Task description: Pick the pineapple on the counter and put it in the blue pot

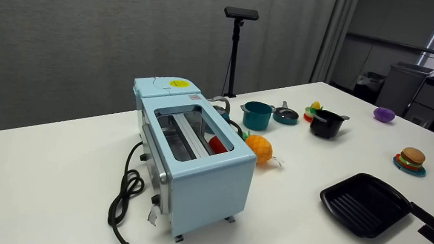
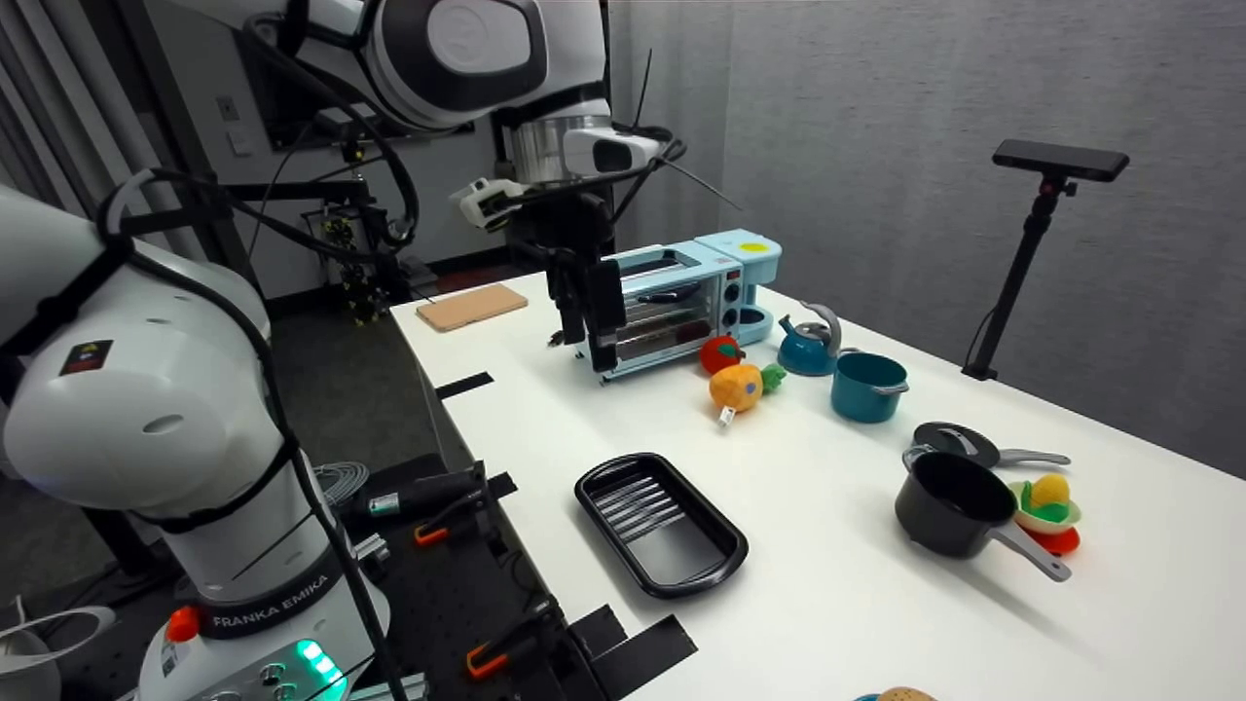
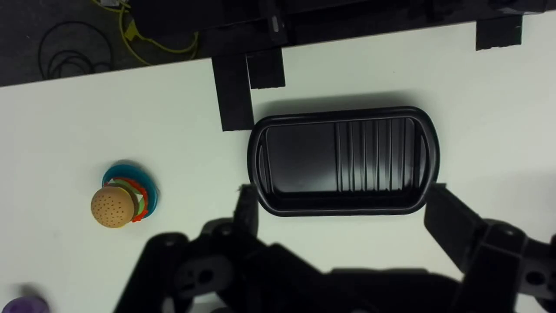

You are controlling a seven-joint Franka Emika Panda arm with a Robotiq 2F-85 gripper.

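Observation:
The pineapple, orange-yellow with a green top, lies on its side on the white counter near the light-blue toaster; it also shows in an exterior view. The blue pot, teal with side handles, stands upright beyond it, apart from it; it also shows in an exterior view. My gripper hangs above the counter, well above the surface. In the wrist view my gripper is open and empty, its fingers wide apart over the black pan. Neither the pineapple nor the blue pot shows in the wrist view.
The toaster stands beside a red tomato-like toy and a teal kettle. A black pan lies near the counter edge. A black saucepan, a lidded skillet, a burger toy and a purple toy stand farther along.

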